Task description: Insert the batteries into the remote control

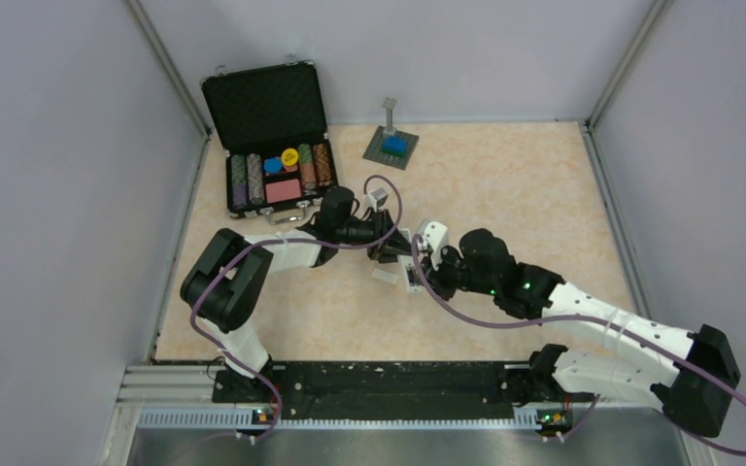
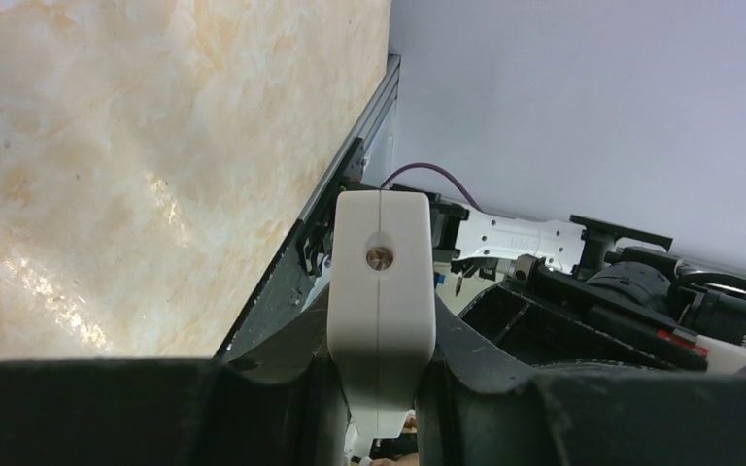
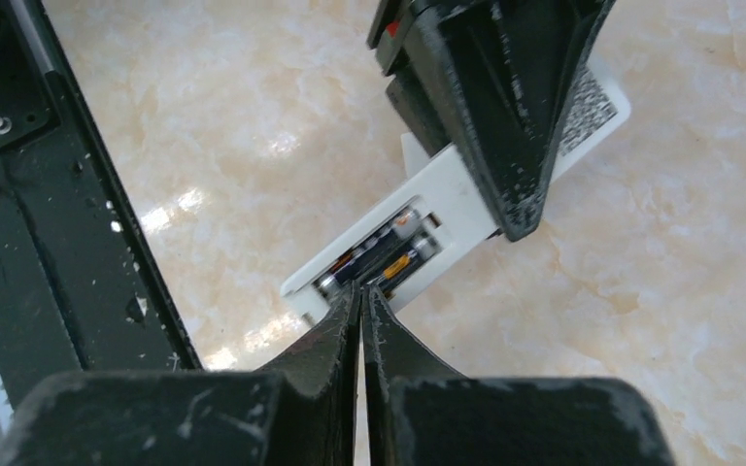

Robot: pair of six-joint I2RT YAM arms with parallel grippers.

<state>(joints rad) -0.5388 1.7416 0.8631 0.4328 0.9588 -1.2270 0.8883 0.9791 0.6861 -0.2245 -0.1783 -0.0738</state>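
Right wrist: remote control (image 3: 444,197) runs lower-left to upper-right.

1. Just ahead of the right gripper (image 3: 361,291), the left gripper (image 2: 381,388) clamps the remote control (image 3: 447,189) and blocks that way.
2. To its left runs the black mounting rail (image 3: 68,223).
3. To its right, bare table (image 3: 661,291) gives passage.
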